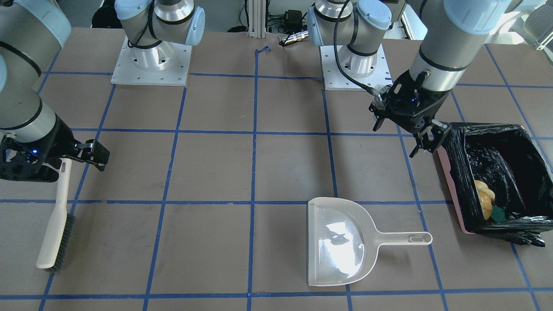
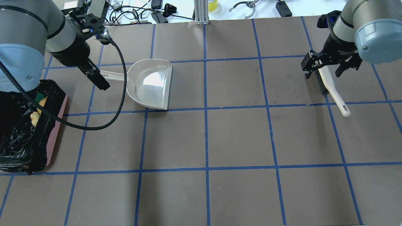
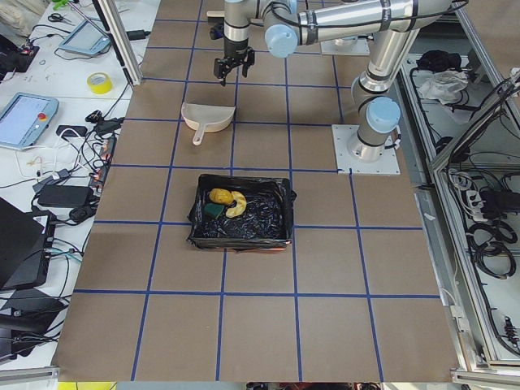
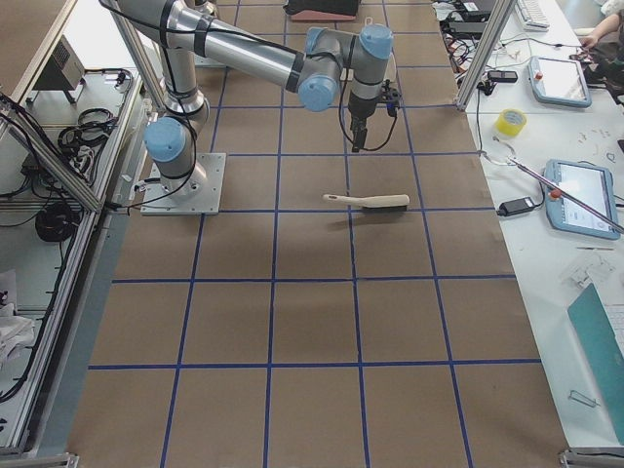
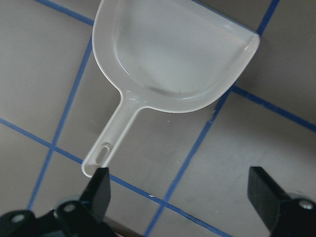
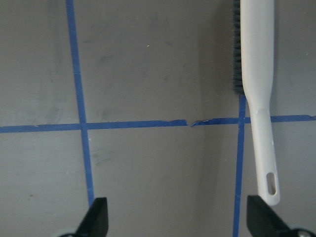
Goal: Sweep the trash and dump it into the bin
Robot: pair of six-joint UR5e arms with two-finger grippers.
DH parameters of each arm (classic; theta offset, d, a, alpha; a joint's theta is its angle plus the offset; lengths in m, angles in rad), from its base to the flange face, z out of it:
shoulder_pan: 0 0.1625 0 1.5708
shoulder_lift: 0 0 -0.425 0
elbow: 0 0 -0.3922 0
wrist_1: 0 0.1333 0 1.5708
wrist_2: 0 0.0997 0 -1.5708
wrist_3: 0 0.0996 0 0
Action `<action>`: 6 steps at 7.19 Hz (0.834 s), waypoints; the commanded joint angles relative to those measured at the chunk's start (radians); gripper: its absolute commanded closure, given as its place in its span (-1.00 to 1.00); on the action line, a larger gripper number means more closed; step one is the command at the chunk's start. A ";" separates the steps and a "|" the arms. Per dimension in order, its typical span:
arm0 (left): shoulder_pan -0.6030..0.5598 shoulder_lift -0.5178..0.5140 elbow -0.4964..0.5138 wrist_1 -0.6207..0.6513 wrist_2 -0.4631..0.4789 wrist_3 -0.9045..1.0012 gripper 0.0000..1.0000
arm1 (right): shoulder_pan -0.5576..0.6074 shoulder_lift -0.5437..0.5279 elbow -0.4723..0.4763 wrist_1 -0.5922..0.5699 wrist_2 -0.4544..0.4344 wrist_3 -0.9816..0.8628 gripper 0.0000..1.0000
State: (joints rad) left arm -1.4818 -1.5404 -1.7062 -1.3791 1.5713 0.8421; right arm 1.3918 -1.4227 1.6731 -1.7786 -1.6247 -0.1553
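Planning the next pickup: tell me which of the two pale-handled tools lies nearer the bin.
The translucent dustpan, a wide scoop lying on the same half of the table as the bin; the dark-bristled brush lies at the opposite end.

Bright, even, diffuse light from overhead; shadows are soft-edged throughout. There's a big white glare patch on the dustpan (image 1: 341, 242) floor in the front-facing view, and a smaller one in the overhead. The bin liner (image 1: 488, 160) throws small specular flecks, and its inside goes near-black at the overhead's lower left, so detail is lost. The brush (image 4: 366, 202) casts a faint shadow just below itself in the exterior right view. In the right wrist view a dim band sits left of it. White benches (image 2: 314, 9) along the overhead's top edge are blown out. In the wrist views the table (image 6: 148, 74) is sharp, while the left gripper (image 5: 180, 192) and right gripper (image 6: 180, 217) tips at the bottom edge are soft. The left wrist view looks washed out, with low contrast.
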 commanded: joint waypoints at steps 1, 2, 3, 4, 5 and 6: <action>-0.069 0.098 0.010 -0.078 -0.031 -0.397 -1.00 | 0.094 -0.111 -0.012 0.120 0.003 0.137 -0.98; -0.086 0.108 0.013 -0.078 -0.028 -0.631 -1.00 | 0.148 -0.130 -0.039 0.149 0.023 0.195 -0.99; -0.086 0.117 0.017 -0.086 -0.030 -0.819 -1.00 | 0.185 -0.131 -0.083 0.201 0.048 0.256 -0.99; -0.080 0.120 0.029 -0.084 -0.033 -0.833 -1.00 | 0.223 -0.131 -0.122 0.255 0.067 0.338 -0.99; -0.080 0.123 0.036 -0.075 -0.030 -0.856 -1.00 | 0.239 -0.131 -0.134 0.245 0.063 0.345 -1.00; -0.084 0.132 0.033 -0.075 -0.025 -0.894 -1.00 | 0.237 -0.128 -0.136 0.249 0.052 0.344 -1.00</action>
State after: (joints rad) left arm -1.5631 -1.4172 -1.6749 -1.4570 1.5421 -0.0029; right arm 1.6186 -1.5527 1.5487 -1.5383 -1.5661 0.1748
